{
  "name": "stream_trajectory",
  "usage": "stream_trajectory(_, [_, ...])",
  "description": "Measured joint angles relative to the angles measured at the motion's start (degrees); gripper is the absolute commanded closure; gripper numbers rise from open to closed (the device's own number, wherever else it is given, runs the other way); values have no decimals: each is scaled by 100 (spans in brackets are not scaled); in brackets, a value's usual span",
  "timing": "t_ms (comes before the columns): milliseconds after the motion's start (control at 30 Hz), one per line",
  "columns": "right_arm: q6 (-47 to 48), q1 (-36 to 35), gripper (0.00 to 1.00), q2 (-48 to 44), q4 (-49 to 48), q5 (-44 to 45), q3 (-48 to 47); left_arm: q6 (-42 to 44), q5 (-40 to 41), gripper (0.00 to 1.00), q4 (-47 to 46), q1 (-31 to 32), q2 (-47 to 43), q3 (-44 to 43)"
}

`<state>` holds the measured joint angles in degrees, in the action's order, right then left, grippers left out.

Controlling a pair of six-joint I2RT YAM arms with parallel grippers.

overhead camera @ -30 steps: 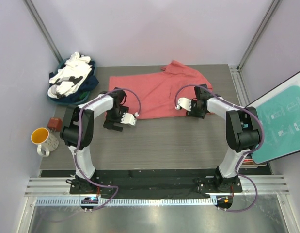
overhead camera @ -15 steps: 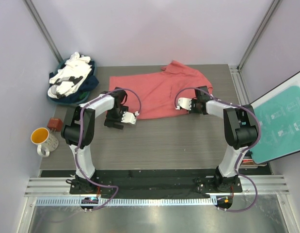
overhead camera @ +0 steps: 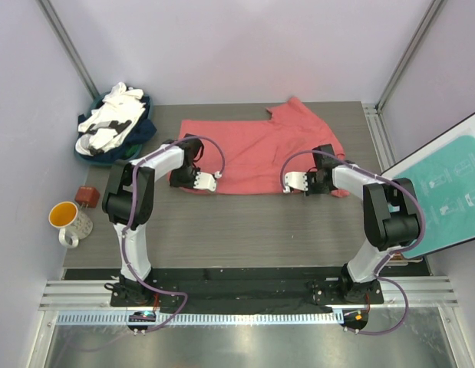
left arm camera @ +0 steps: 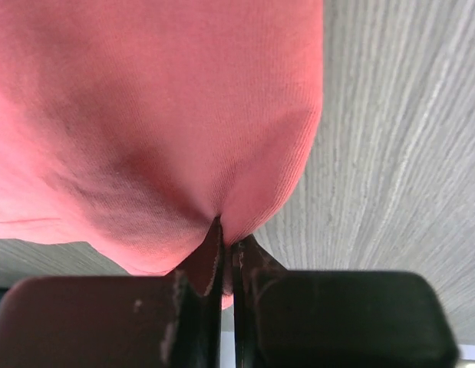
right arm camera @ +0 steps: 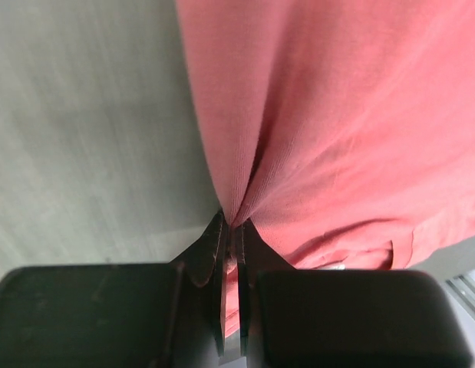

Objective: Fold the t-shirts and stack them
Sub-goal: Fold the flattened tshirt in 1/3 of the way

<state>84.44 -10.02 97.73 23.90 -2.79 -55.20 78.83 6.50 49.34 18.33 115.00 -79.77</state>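
Note:
The coral-red t-shirt [overhead camera: 256, 149] lies spread flat across the back of the table. My left gripper [overhead camera: 183, 176] is at its near left corner, shut on a pinch of the red cloth [left arm camera: 145, 115], which bunches into the closed left gripper [left arm camera: 228, 245]. My right gripper [overhead camera: 323, 184] is at the shirt's near right edge. In the right wrist view a fold of the red shirt [right arm camera: 337, 115] runs down into the shut right gripper [right arm camera: 235, 230]. More t-shirts, white and dark navy, sit in a heap [overhead camera: 114, 123] at the back left.
An orange-lined mug [overhead camera: 68, 222] and a small brown object [overhead camera: 87, 195] stand on the table's left side. A teal board [overhead camera: 444, 192] leans at the right. Grey wood-grain table [overhead camera: 260, 230] shows between the shirt and the arm bases.
Both grippers have closed on the shirt's near edge. The left gripper moved back onto the shirt's corner. The shirt has shifted slightly to the right.

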Motion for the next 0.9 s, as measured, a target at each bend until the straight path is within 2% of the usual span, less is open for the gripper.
stream_trajectory(167, [83, -7, 98, -337, 372, -140, 269, -22, -37, 100, 310, 4, -57, 44])
stream_trajectory(367, [138, -149, 98, -809, 767, -275, 673, -7, -247, 100, 1263, 48, -146, 173])
stream_trajectory(533, [138, -415, 98, -1134, 1182, -363, 896, 153, -431, 100, 2103, 179, -315, 542])
stream_trajectory(767, [138, -817, 98, -1812, 2000, -516, 1244, 260, -610, 100, 2476, 579, -894, 1226])
stream_trajectory(833, [142, -905, 85, -2087, 2256, -575, 1340, 256, -684, 100, 2505, 737, -1069, 1410])
stream_trajectory(867, [151, -938, 74, -2240, 2369, -601, 1392, 251, -728, 61, 2527, 824, -1161, 1508])
stream_trajectory(900, [170, -964, 45, -2413, 2481, -627, 1462, 243, -780, 1, 2555, 896, -1241, 1587])
